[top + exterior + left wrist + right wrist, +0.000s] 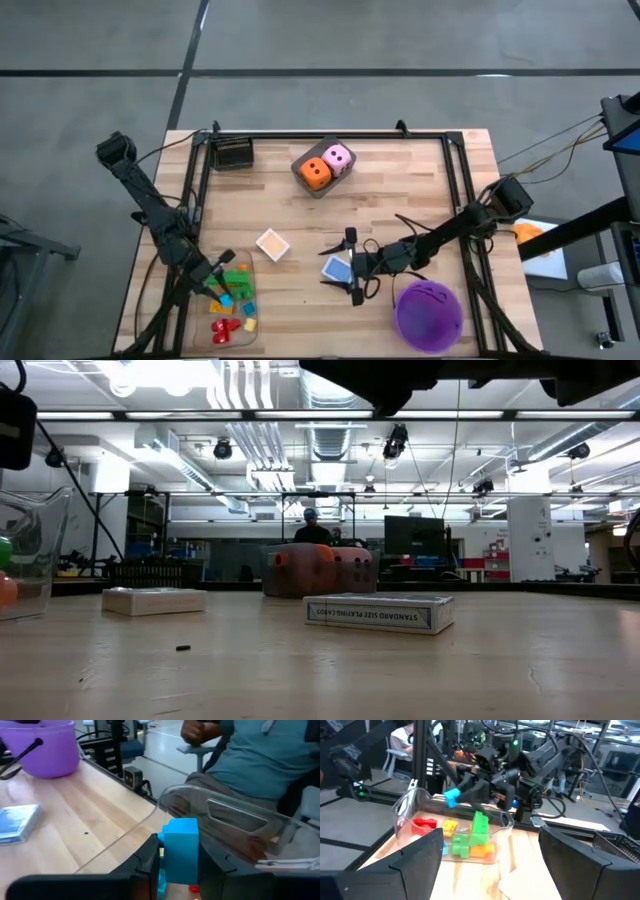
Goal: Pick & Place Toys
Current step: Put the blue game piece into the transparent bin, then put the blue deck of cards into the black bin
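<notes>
We see the left claw [177, 865] clamped on a blue brick [180, 847] over the clear tray [228, 330], brick's lower half in plain view, right claw [352, 266] spread apart above the bench [420, 190].

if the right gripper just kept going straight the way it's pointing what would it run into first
Probably the clear plastic tray with the bricks. The right gripper points leftward across the table, fingers open, over the blue card box. Past that the wood looks bare up to the tray, where the left gripper holds a blue brick.
</notes>
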Robot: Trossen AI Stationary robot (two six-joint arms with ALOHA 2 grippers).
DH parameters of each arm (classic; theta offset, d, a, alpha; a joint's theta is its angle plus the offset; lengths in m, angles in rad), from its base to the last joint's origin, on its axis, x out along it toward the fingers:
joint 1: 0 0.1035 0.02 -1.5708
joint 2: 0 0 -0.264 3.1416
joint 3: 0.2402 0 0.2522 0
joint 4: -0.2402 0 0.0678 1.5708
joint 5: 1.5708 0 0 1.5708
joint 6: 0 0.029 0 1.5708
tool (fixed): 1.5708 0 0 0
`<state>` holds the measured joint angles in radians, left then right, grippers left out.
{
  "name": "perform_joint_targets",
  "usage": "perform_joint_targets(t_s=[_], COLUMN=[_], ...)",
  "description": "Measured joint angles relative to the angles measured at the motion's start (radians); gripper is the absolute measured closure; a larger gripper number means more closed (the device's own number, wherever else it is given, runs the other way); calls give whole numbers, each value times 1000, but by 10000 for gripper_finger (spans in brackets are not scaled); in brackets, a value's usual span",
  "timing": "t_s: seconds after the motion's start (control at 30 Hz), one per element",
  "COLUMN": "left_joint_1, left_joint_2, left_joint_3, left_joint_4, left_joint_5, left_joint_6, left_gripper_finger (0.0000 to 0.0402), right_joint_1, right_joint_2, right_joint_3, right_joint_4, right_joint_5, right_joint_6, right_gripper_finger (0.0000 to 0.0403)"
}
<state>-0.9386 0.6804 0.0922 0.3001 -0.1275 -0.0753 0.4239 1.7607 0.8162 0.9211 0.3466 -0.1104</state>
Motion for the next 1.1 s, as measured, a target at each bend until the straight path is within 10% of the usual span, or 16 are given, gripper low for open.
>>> perform_joint_targets(t_s=[0.43, 0.7, 1.1], left_joint_1=[-2, -2, 60], left_joint_2=[0, 0, 15], left_joint_3=[0, 1, 1], left_joint_4=[76, 287, 304], left_joint_5=[-91, -349, -639], left_joint_6=[-9, 23, -7], left_gripper_finger=[80, 65, 64], right_joint_1=[1, -8, -21], right_joint_2=[0, 0, 20], right_joint_3=[8, 32, 326], right_joint_4=[-19, -133, -1008], right_joint_5=[15, 80, 155], right_joint_6=[7, 86, 450], right_gripper_finger=[80, 80, 80])
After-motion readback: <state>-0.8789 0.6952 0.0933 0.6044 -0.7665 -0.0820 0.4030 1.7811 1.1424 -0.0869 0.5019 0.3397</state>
